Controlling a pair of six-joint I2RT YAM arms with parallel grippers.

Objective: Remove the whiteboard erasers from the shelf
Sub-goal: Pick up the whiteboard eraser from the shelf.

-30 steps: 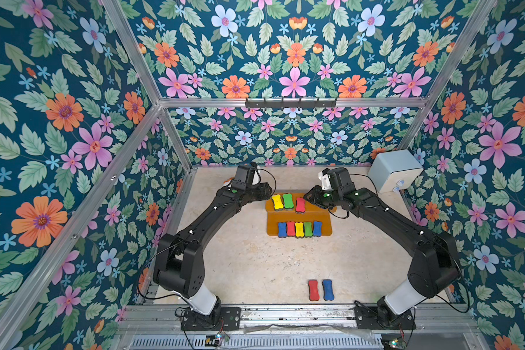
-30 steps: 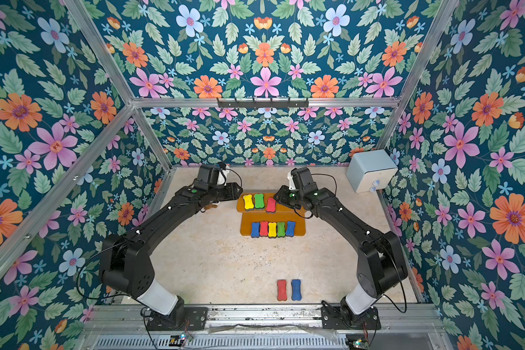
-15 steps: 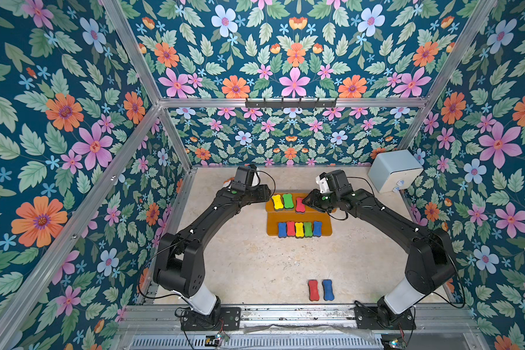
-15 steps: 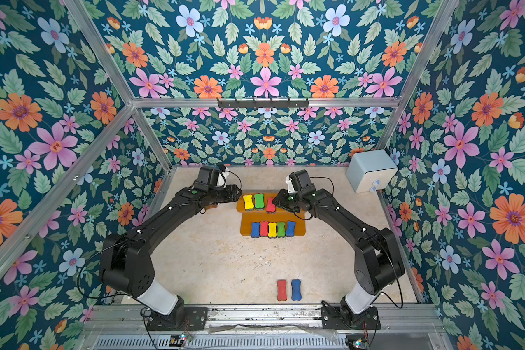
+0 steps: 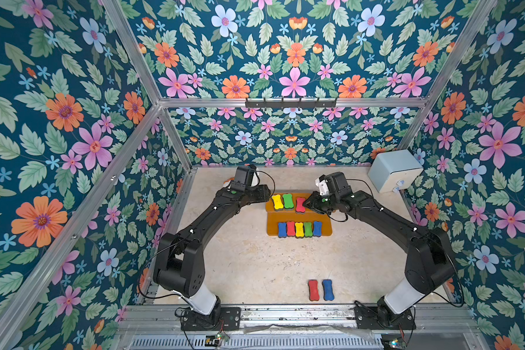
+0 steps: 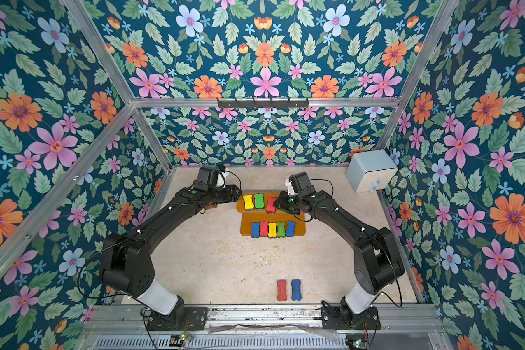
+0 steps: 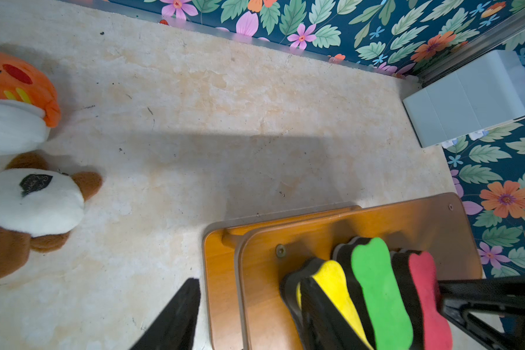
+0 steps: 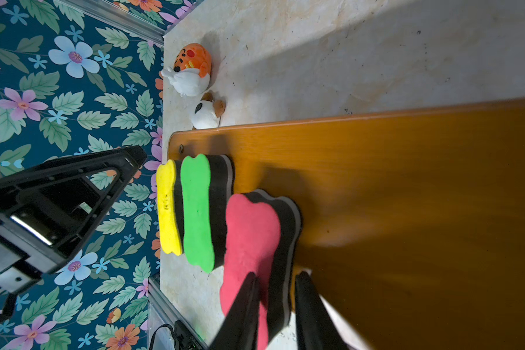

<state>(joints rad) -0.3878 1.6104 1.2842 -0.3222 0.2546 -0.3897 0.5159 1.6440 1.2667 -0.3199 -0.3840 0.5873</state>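
Floral walls ring the table; the right pincer pinches the red eraser on the shelf top tier. The left pincer gapes empty by the yellow eraser; the green eraser sits between them.

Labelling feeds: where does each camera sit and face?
Top views: overhead in front, looking down at the shelf; left arm and right arm show.
Left wrist: on the left arm, facing the top tier; left gripper shows.
Right wrist: on the right arm, looking along that tier; right gripper straddles the red eraser.
Both wrists share the red eraser.
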